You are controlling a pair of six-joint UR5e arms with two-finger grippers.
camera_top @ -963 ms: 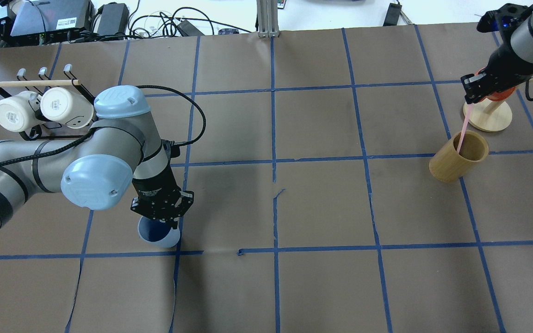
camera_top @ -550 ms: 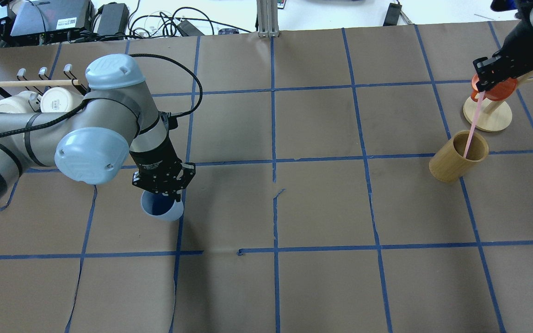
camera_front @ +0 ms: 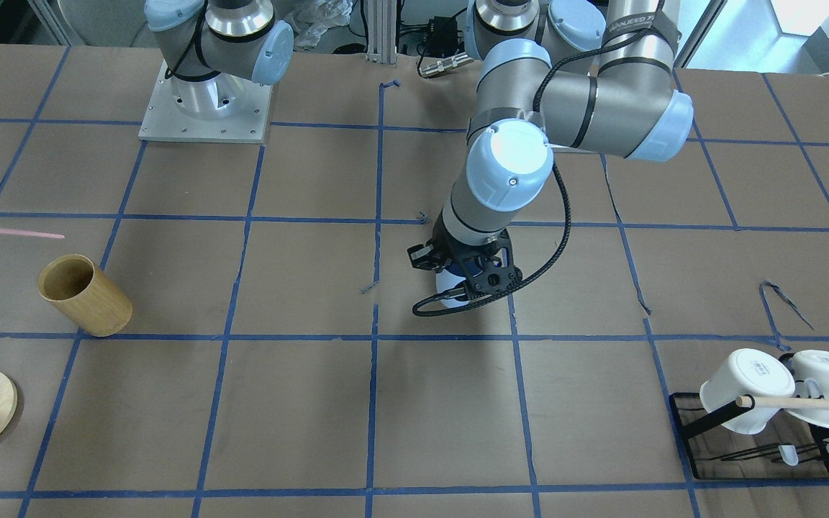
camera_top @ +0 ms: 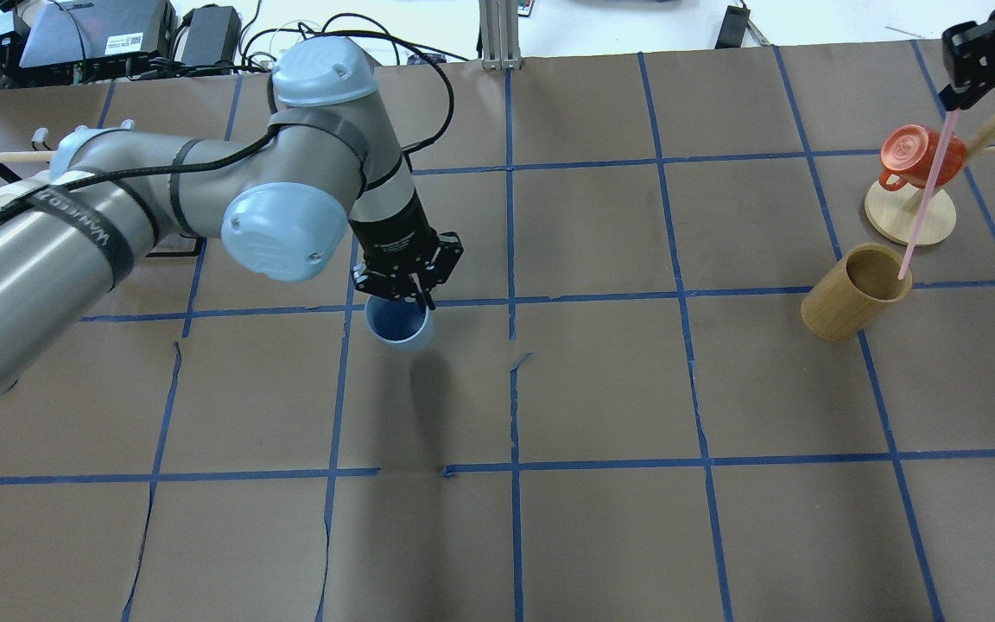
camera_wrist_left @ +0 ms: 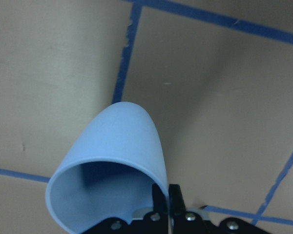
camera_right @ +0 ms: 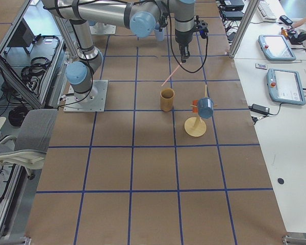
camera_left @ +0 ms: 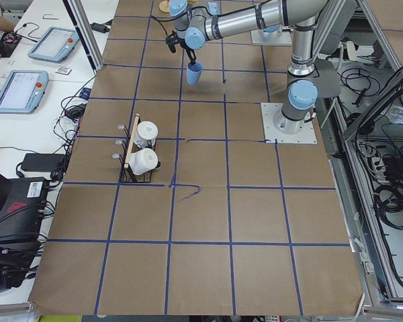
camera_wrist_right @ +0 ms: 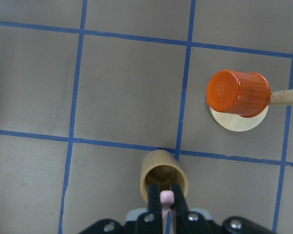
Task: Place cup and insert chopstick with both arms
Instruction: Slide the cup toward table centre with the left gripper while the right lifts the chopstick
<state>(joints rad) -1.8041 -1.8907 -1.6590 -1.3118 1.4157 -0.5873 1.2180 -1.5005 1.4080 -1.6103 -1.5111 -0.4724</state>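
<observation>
Brown paper with a blue tape grid covers the table (camera_top: 601, 536). The left arm (camera_top: 117, 225) reaches across it toward the middle. Its left gripper (camera_top: 418, 301) is clamped on the rim of the blue cup (camera_top: 398, 324), one finger inside and one outside, as the wrist view shows. The cup hangs mouth up, and its shadow falls on the paper apart from it, so it looks to be off the table, though I cannot tell how high.

At the far right the right gripper (camera_top: 960, 82) is pinched on the top end of the pink chopstick (camera_top: 925, 207). The chopstick slants down toward the bamboo holder (camera_top: 852, 302). In the front and right side views its lower tip stands clear above the holder's mouth and does not touch it.

An orange cup (camera_top: 916, 155) hangs on a wooden stand (camera_top: 908, 220) just beside the holder. A black rack (camera_front: 745, 439) with two white cups (camera_front: 745, 392) sits at the left end, well apart from all this.

As I judge it, both pickups are done and each arm has its piece in the air. Left to do: set the cup upright on the table and let go, carry the chopstick across, and lower it into the cup. The two pieces are well apart, so most of the travel remains.
</observation>
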